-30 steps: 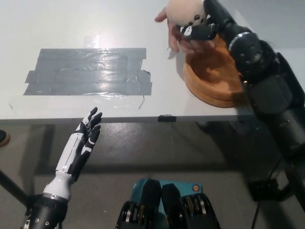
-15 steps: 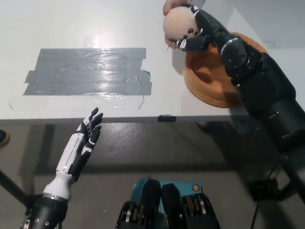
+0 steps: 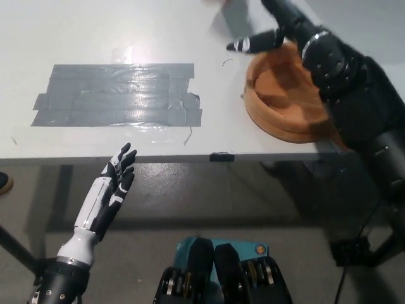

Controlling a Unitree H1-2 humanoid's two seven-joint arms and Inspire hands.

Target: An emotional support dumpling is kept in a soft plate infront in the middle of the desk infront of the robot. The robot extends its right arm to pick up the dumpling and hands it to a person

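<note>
Desk (image 3: 126, 38): white; grey tape patch (image 3: 120, 95)
Plate (image 3: 285, 101): orange, empty
Right hand (image 3: 278, 31): fingers spread, holding nothing
Left hand (image 3: 111, 187): resting below desk edge, fingers apart

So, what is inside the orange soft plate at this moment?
The soft plate shows only its bare orange hollow; no dumpling lies there. The black right arm covers its right side, so that part stays unseen.
</note>
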